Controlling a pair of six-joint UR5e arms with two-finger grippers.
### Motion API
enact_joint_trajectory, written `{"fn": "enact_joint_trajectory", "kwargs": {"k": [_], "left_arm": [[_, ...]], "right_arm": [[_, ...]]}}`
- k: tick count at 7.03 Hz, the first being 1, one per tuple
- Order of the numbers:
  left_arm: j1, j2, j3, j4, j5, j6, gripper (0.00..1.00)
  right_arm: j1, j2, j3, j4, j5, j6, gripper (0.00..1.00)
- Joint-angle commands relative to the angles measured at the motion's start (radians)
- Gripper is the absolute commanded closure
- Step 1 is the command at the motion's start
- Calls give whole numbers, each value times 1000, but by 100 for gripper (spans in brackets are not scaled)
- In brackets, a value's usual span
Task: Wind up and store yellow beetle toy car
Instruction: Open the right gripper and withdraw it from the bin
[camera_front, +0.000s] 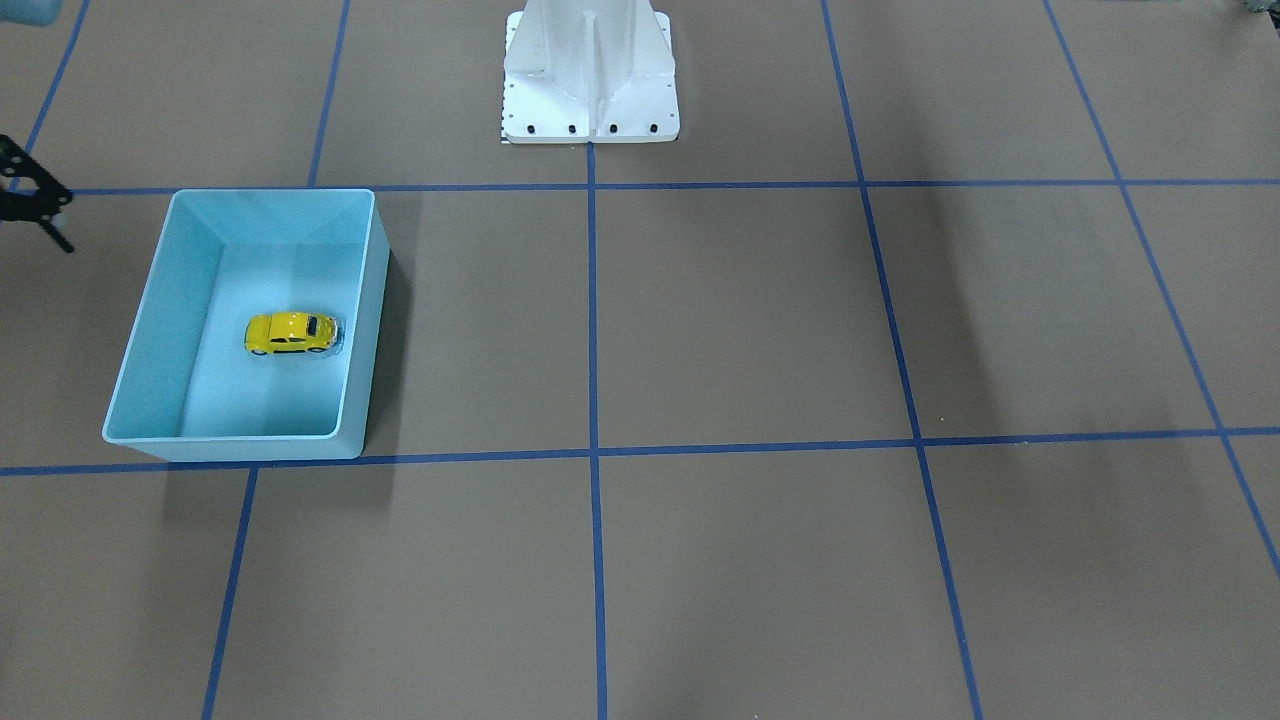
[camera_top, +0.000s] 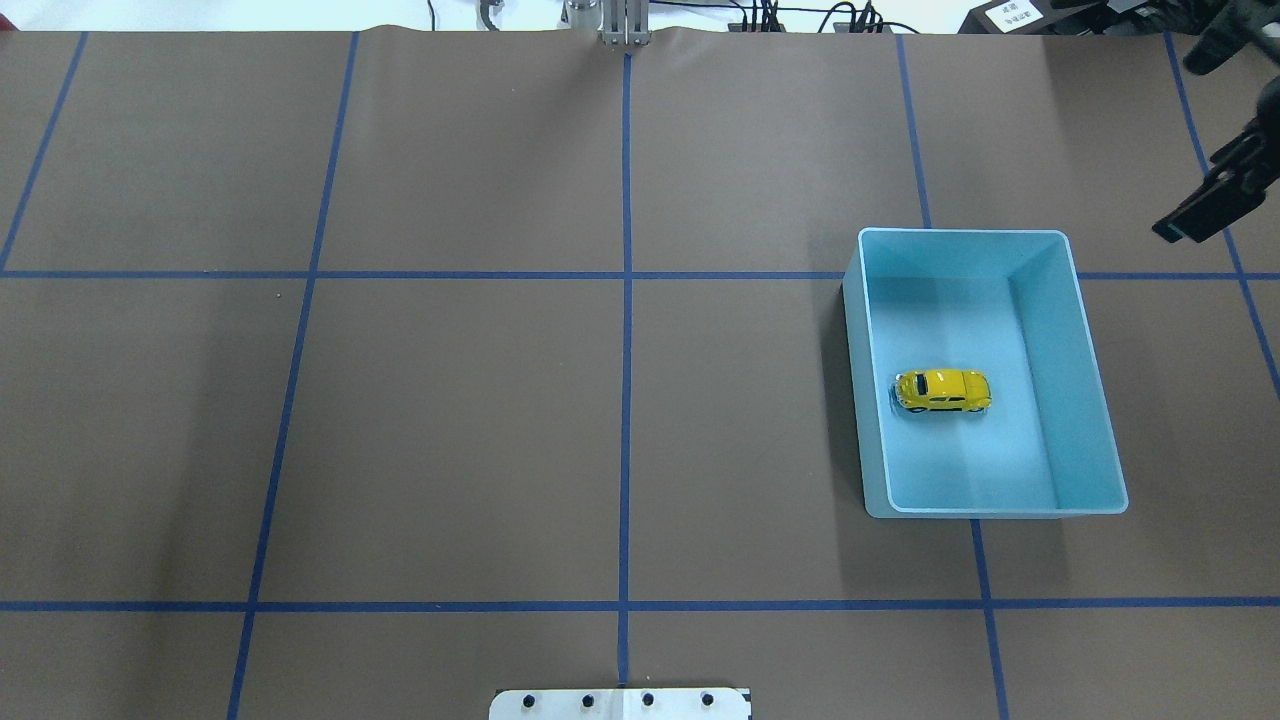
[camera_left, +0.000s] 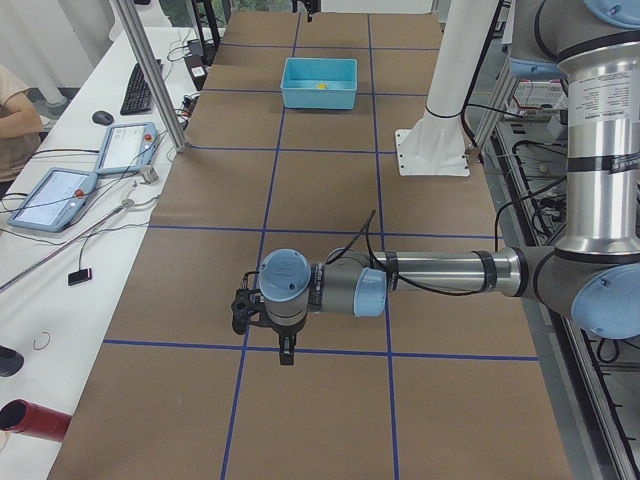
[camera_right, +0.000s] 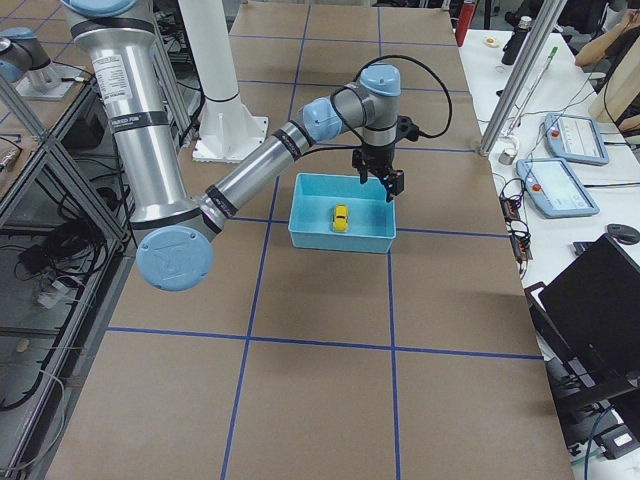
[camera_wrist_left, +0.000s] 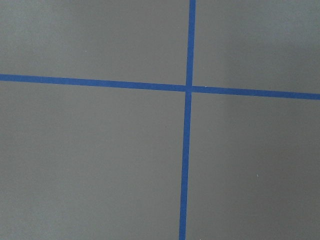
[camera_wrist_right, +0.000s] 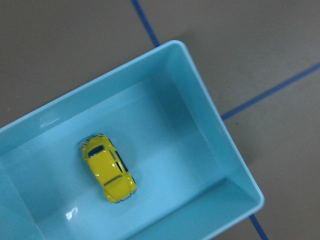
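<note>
The yellow beetle toy car (camera_top: 943, 390) stands on its wheels on the floor of the light-blue bin (camera_top: 1095, 400), touching nothing else. It also shows in the front view (camera_front: 290, 333) and in the right wrist view (camera_wrist_right: 108, 173). My right gripper (camera_right: 378, 183) hangs above the bin's far outer side, clear of the car, with its jaws apart and empty. One of its fingers (camera_top: 1197, 213) shows at the overhead view's right edge. My left gripper (camera_left: 285, 352) hovers over bare table far from the bin; I cannot tell whether it is open or shut.
The white robot base (camera_front: 590, 75) stands at the table's middle back. Blue tape lines (camera_top: 626, 400) cross the brown table. The left wrist view shows only a tape crossing (camera_wrist_left: 189, 88). Operators' tablets (camera_right: 560, 185) lie beyond the table.
</note>
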Motion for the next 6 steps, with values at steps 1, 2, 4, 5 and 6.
{"fn": "enact_joint_trajectory", "kwargs": {"k": [1,2,4,5,6], "left_arm": [[0,-1,-1,-1,0,0,0],[0,-1,-1,-1,0,0,0],[0,-1,0,-1,1,0,0],[0,-4,0,-1,1,0,0],[0,-1,0,0,1,0,0]], "right_arm": [[99,-57,-46,-36,29,270,0],[122,-96,-86,-28,40,353,0],[162,-116,-215,10,97,354,0],[194,-165,-282,145,109,354,0],[207,-195,-347,283,127,362,0]]}}
